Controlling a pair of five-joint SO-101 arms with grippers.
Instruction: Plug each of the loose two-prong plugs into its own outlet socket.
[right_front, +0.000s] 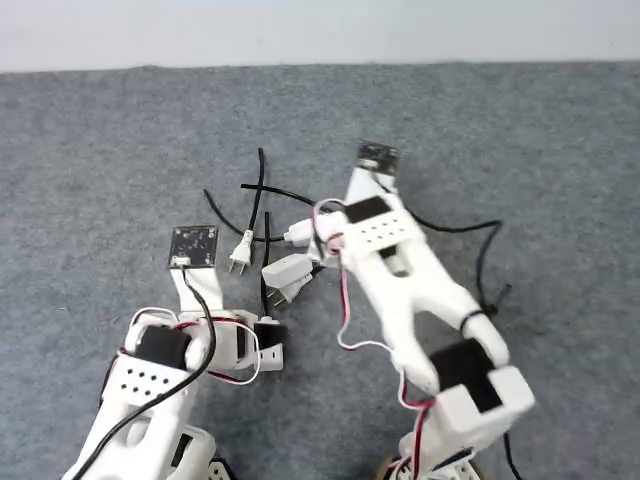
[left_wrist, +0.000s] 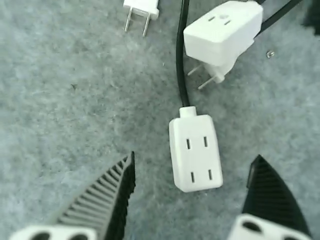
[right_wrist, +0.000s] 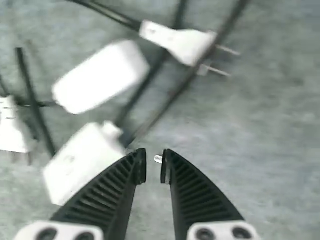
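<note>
**Socket block sits between the left arm's spread fingers**

The left gripper (left_wrist: 194, 160) is spread wide. The socket block (left_wrist: 195, 145) lies on the carpet between its fingers, touching neither — its long axis points straight away from the gripper, in line with its black cord (left_wrist: 181, 60). The left arm looks nearer to it. Beyond it lie an adapter (left_wrist: 222, 30) and a loose two-prong plug (left_wrist: 141, 7). The right gripper (right_wrist: 152, 162) is almost pressed together and seems to pinch nothing — crossed cords and another pronged plug (right_wrist: 182, 42) crowd it.
</note>
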